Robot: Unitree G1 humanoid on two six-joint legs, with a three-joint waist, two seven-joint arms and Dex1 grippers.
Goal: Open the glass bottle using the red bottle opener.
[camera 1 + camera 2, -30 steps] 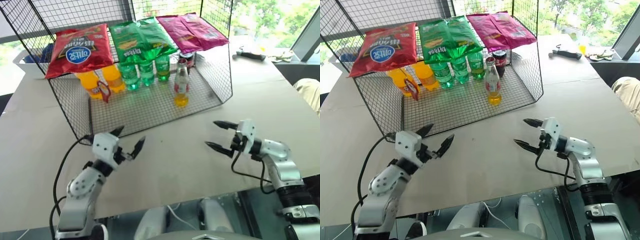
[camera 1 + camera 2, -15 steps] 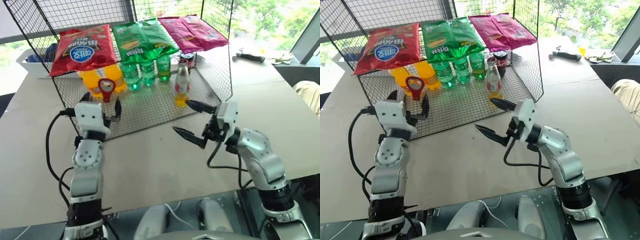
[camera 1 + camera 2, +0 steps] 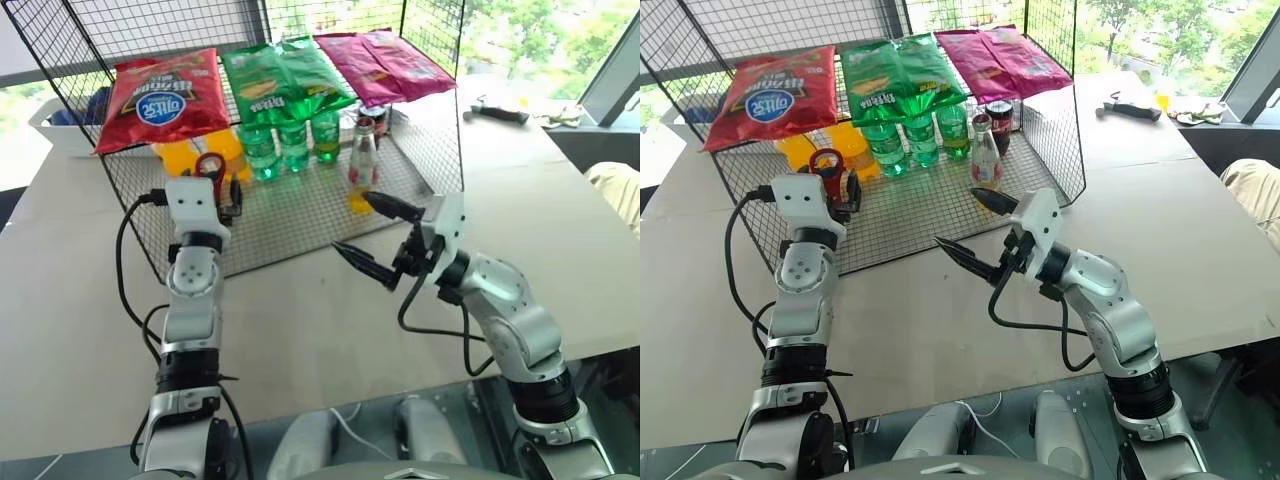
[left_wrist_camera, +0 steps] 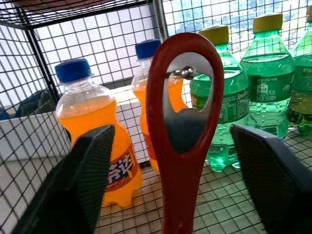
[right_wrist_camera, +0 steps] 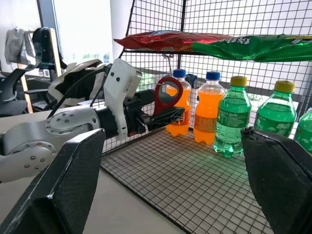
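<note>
The red bottle opener (image 4: 183, 122) hangs upright from a small hook at the rack's front left, its ring head with silvery insert uppermost. My left gripper (image 3: 210, 187) is raised to it with one finger on each side; the wrist view shows gaps both sides, so it is open and not touching. In the right wrist view, the opener (image 5: 167, 94) stands at the tip of my left arm. The glass bottle (image 3: 362, 165) stands upright on the rack's floor towards the right, yellow liquid at its bottom. My right gripper (image 3: 355, 223) hovers open just in front of it, empty.
A black wire rack (image 3: 300, 215) holds orange bottles (image 3: 180, 155), green bottles (image 3: 293, 140) and a dark bottle (image 3: 1000, 115). Red (image 3: 160, 100), green and magenta snack bags lie on its top shelf. A black tool (image 3: 500, 108) lies far right on the table.
My left gripper rose and moved forward to the opener, and its fingers narrowed around it. My right gripper swung left and up towards the rack's front, staying open.
</note>
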